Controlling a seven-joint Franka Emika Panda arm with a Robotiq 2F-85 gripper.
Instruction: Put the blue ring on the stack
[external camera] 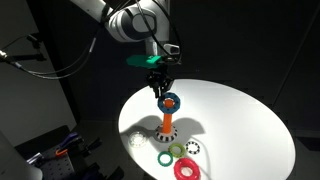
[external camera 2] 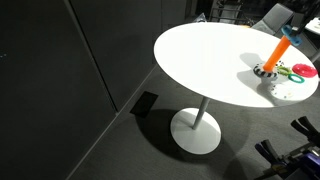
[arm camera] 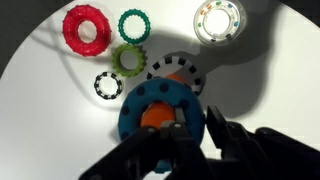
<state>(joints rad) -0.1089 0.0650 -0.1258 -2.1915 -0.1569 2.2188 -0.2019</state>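
Observation:
The blue ring [arm camera: 133, 108] is pinched by its right wall in my gripper [arm camera: 198, 117], one finger inside the hole and one outside. The orange peg of the stack [arm camera: 154, 118] shows through the ring's hole, with its black-and-white toothed base [arm camera: 176, 68] below. In an exterior view the blue ring [external camera: 168, 100] sits around the top of the peg [external camera: 167, 122], under my gripper [external camera: 160, 86]. In an exterior view the peg [external camera 2: 275, 55] stands near the table's right side, with the ring [external camera 2: 290, 34] at its tip.
Loose rings lie on the white round table [external camera: 240, 120] near the base: a red ring [arm camera: 86, 27], a dark green ring [arm camera: 133, 25], a light green ring [arm camera: 128, 58], a small black-and-white toothed ring [arm camera: 107, 86] and a whitish ring [arm camera: 219, 22].

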